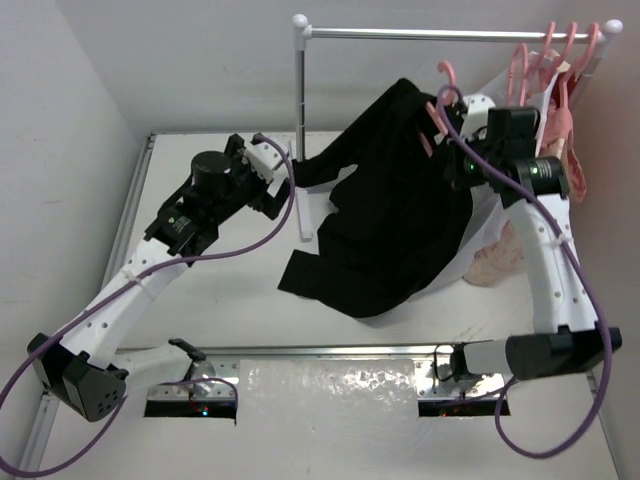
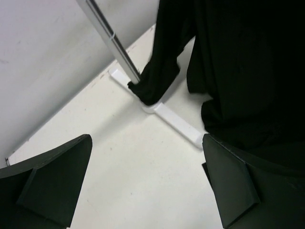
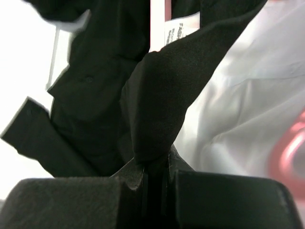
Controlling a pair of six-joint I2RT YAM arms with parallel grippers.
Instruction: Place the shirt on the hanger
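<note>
The shirt point(image 1: 400, 200) hangs in the upper middle of the top view, a plain black, limp mass. Its long axis runs from its high point beside the hanger point(image 1: 446, 72) in the upper right down to a crumpled hem resting on the table point(image 1: 230, 300) near the centre. One sleeve stretches left toward the rack's post point(image 1: 300, 130). A second, flatter end with a squared cuff lies at the lower left of the heap.

The hanger is pale pink; its hook curls above the collar area and a pink arm shows through the neck opening – how far it sits inside the shirt cannot be told.

The right gripper point(image 1: 458, 112) is at the top of the shirt. In its wrist view the right gripper point(image 3: 155, 181) is clenched on a peaked fold of black cloth point(image 3: 162, 105), with a white label point(image 3: 181, 31) above and a white garment point(image 3: 248, 95) blurred to the right.

The left gripper point(image 1: 283, 178) sits left of the post, released. In its own view the left gripper point(image 2: 147, 191) has both fingers point(image 2: 52, 181) spread wide over bare table, touching nothing. Beyond it the sleeve point(image 2: 157, 71) slants down to the left, its cuff on the rack's white foot point(image 2: 176, 124).
</note>
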